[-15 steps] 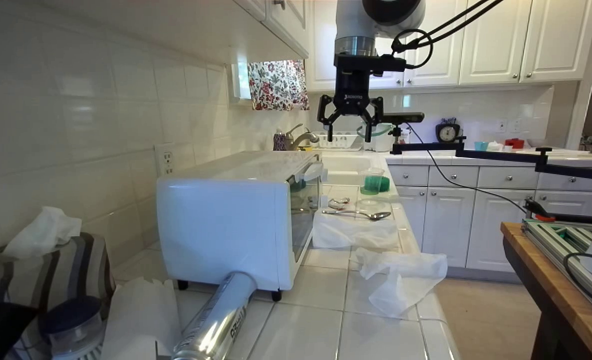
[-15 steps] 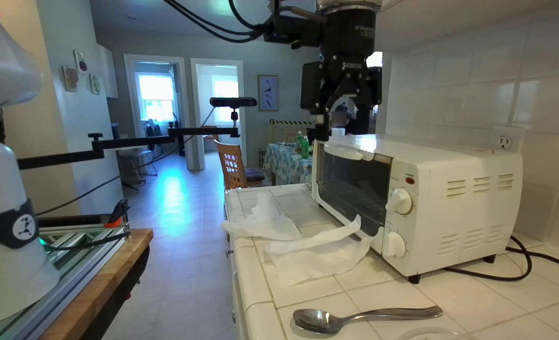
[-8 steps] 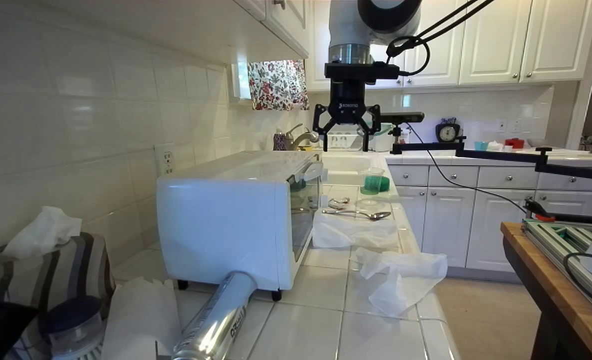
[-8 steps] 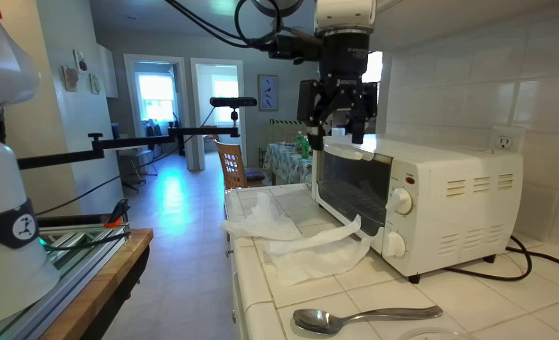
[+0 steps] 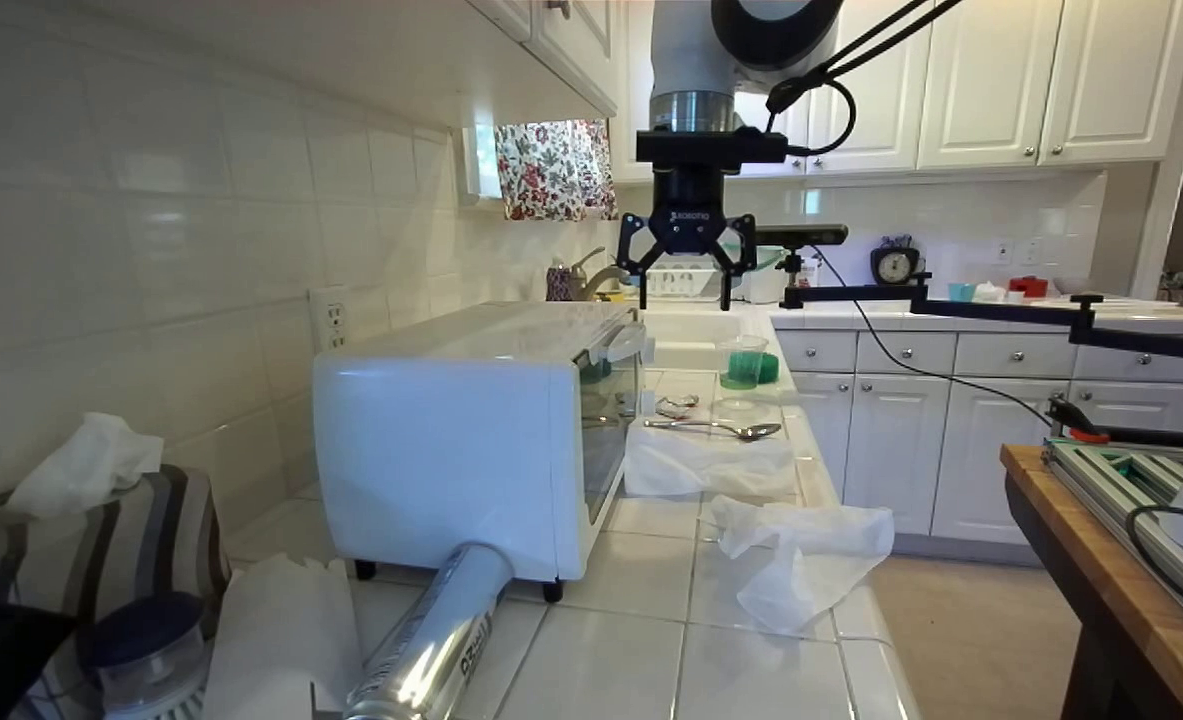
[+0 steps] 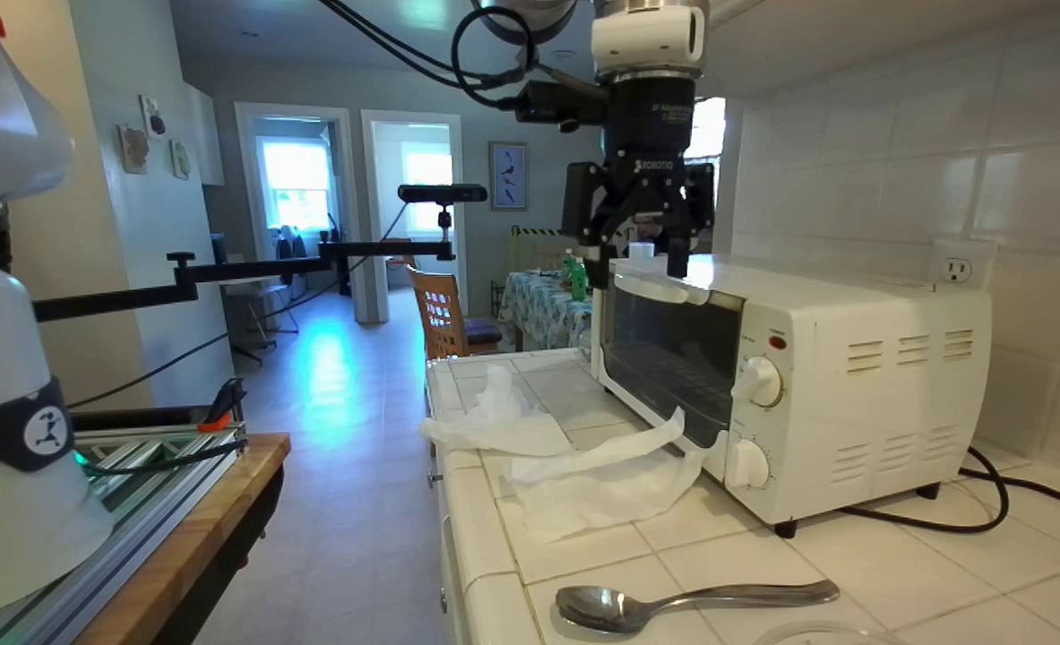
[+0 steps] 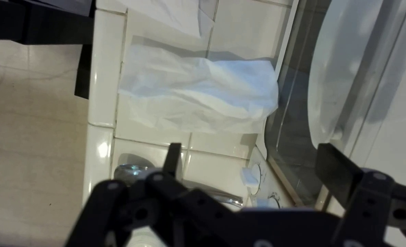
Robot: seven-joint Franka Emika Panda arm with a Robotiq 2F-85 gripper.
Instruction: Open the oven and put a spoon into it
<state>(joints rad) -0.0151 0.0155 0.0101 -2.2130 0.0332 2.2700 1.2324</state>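
Black Robotiq pincer (image 6: 638, 272), at mid-picture in an exterior view: over the last second it has come lower and now hangs near the door handle (image 6: 655, 288), spread wide, with nothing held; contact with the handle cannot be confirmed. The descent suggests an approach for opening the door (image 6: 668, 363), the step that should precede loading. To its right, near the tabletop's (image 6: 942, 573) front edge, lies the steel spoon (image 6: 702, 595), unmoved, its bowl toward that edge. Farther right stands the white toaster oven (image 6: 888, 403), toward the wall edge, its door closed. Markings, in the same order: a round emblem (image 6: 47, 434) on the robot's base (image 6: 19, 533), without readable words; "ROBOTIQ" on the pincer's body; print around the control knobs (image 6: 756, 382), too small to read. In an exterior view, a silver cylinder (image 5: 433, 637) bears dark lettering, only partly legible.
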